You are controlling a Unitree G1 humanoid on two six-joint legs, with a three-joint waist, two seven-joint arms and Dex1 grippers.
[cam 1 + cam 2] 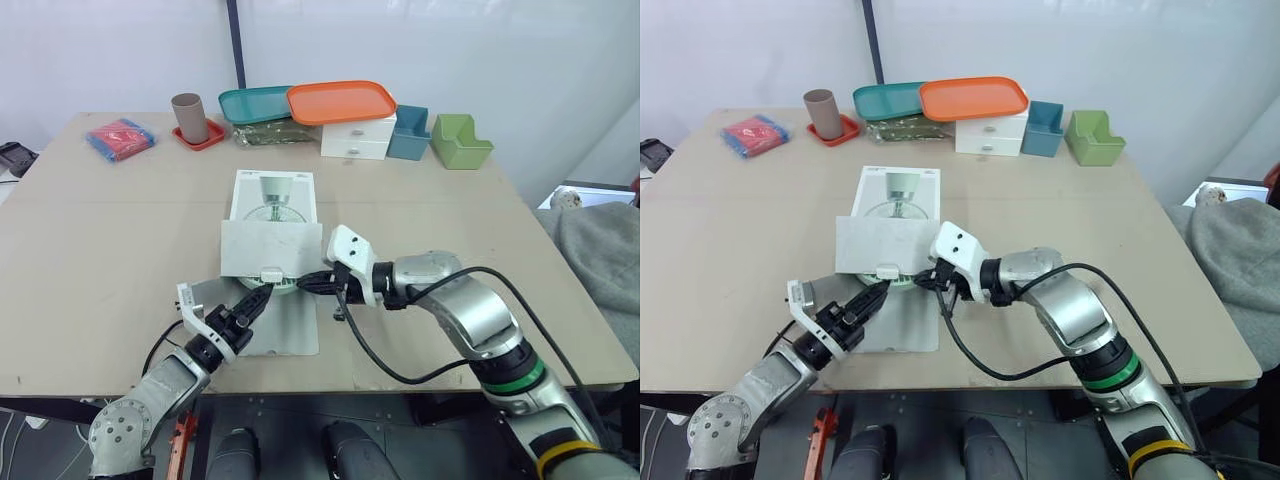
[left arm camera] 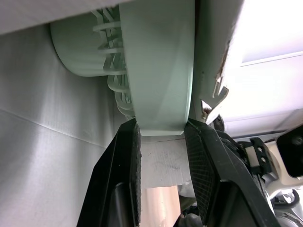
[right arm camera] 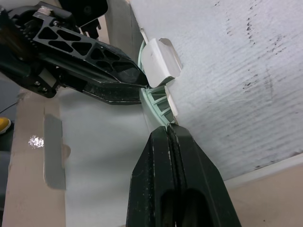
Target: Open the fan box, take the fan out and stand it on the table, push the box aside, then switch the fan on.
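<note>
The white fan box lies flat in the middle of the table, its near end open and one flap lifted. The pale green fan pokes out of that opening. My left gripper reaches in from the near left, and in the left wrist view its two black fingers clamp the fan's rim from both sides. My right gripper comes in from the right with its fingers pressed together; its tip touches the fan's grille edge just under the flap.
Along the table's far edge stand a brown cup, a teal tray, an orange tray on white drawers, a blue bin and a green bin. A red and blue packet lies far left. A black cable loops near the front edge.
</note>
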